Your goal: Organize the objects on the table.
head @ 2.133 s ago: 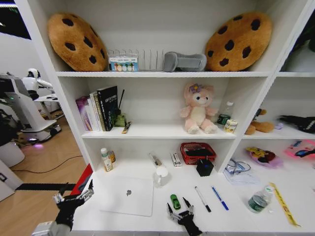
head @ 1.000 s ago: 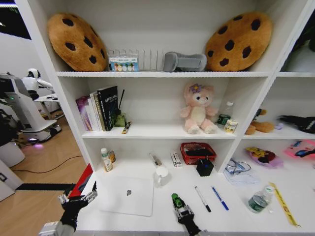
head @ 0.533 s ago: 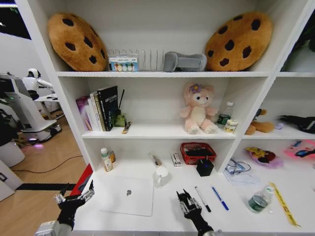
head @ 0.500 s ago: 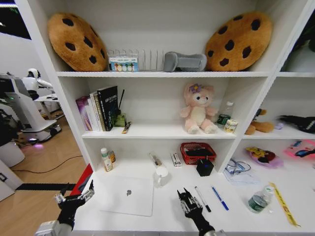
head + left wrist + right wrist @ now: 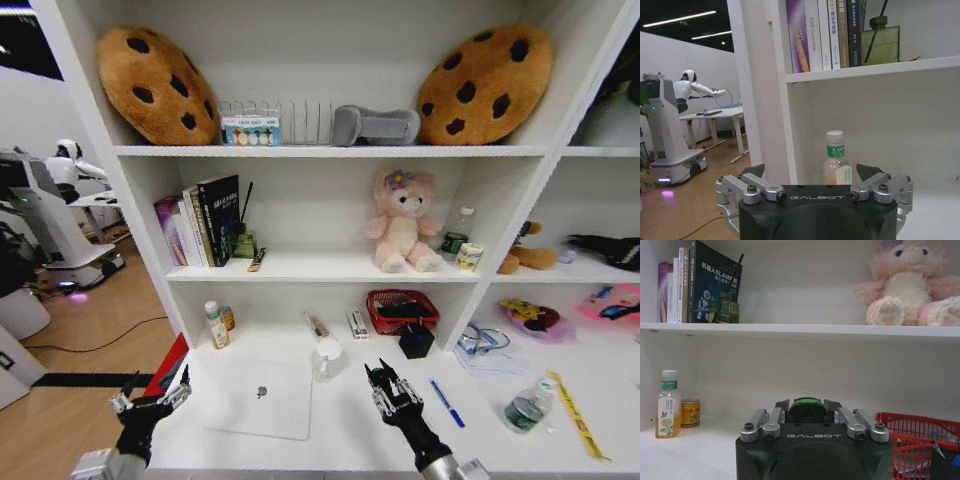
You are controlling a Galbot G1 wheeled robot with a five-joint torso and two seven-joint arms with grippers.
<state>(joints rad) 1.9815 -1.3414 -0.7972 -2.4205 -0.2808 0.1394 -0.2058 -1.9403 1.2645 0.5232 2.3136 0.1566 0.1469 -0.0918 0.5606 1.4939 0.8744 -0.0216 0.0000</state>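
Two cookie-shaped cushions point(image 5: 158, 85) point(image 5: 484, 84) are propped at the left and right of the top shelf, with a wire rack point(image 5: 276, 122) between them. A pink plush bear point(image 5: 402, 221) is seated on the middle shelf, right of a row of books point(image 5: 199, 222). A red basket point(image 5: 401, 310) is placed below, far from the front edge.

Green toy car point(image 5: 807, 409), silver laptop point(image 5: 257, 397), blue pen point(image 5: 445, 396), white table point(image 5: 340, 440).
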